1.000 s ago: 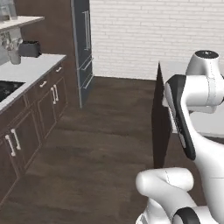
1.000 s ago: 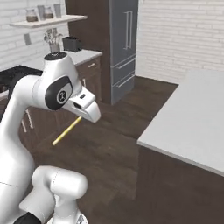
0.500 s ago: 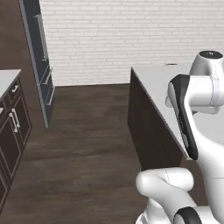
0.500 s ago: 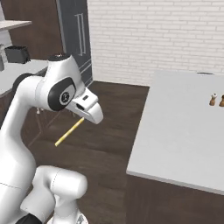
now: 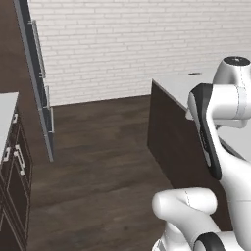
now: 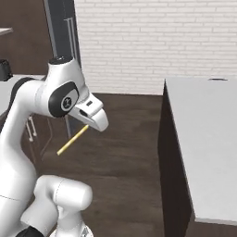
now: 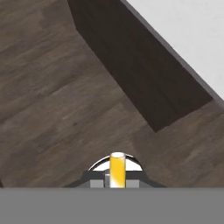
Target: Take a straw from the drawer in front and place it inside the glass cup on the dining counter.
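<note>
Fingers of the white arm's gripper (image 6: 89,124) pinched the thin pale yellow straw (image 6: 72,140) at one end, beside the broad white-topped dining counter (image 6: 203,139). Judged light, stiff and slippery; it could swivel when lowered.

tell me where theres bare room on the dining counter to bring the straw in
The dining counter top is bare white from its near corner back along the dark side panel; only a small dark item sits at the far end by the brick wall. The tool, holding the straw, hangs over open wood floor left of it.
</note>
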